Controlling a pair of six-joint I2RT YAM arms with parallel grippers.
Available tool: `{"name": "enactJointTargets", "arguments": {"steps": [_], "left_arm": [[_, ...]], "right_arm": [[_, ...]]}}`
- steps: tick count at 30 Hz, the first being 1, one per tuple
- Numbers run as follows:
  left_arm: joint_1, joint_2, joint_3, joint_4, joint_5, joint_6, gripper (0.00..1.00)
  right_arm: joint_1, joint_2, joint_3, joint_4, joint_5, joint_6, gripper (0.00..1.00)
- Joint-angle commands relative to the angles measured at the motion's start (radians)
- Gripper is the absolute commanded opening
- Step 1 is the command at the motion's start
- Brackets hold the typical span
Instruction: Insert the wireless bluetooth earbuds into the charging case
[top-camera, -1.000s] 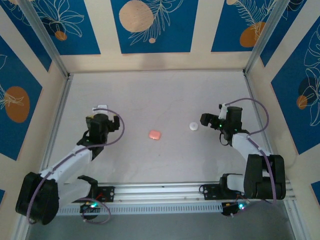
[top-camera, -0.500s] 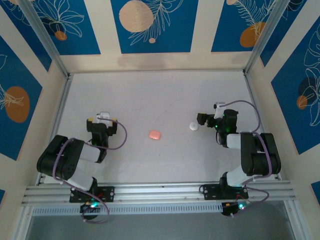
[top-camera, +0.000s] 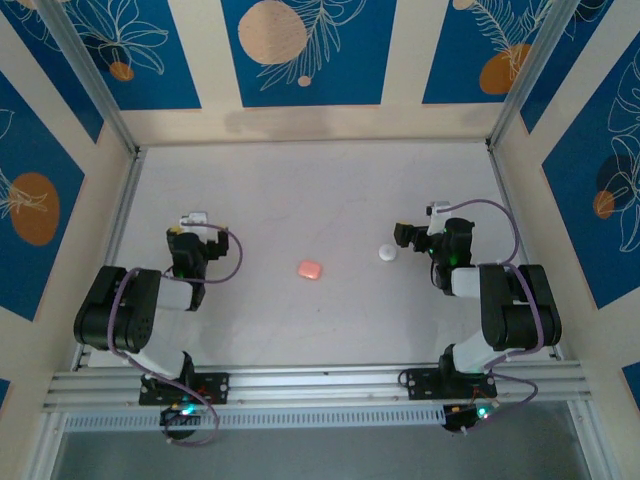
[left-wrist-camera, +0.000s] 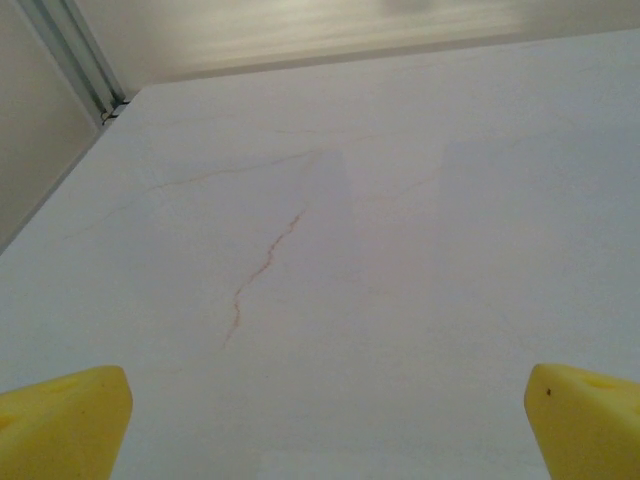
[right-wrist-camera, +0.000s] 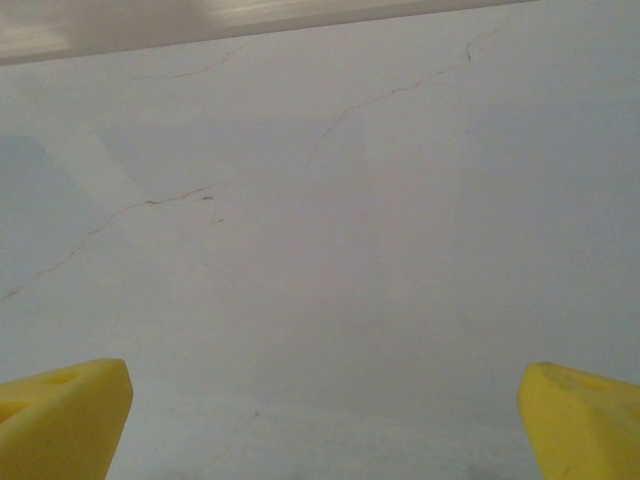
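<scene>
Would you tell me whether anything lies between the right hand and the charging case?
Yes: a white round puck sits just beside the right hand, close to the straight line toward the charging case. Nothing else visible lies between them.

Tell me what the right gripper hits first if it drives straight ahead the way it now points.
The way looks free: the open right gripper faces only the table, its cracked surface running to the back wall. Depth is unclear.
</scene>
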Motion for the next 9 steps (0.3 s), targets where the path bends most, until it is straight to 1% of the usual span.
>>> {"name": "enactJointTargets", "arguments": {"steps": [1,9], "left_arm": [[0.007,-0.007,0.009,-0.002,0.030,-0.015,1.00],[0.007,-0.006,0.009,-0.003,0.030,-0.015,1.00]], "right_arm": [[0.007,-0.002,-0.007,0.040,0.022,-0.025,0.99],[0.000,-0.002,-0.007,0.041,0.011,-0.022,0.99]]}}
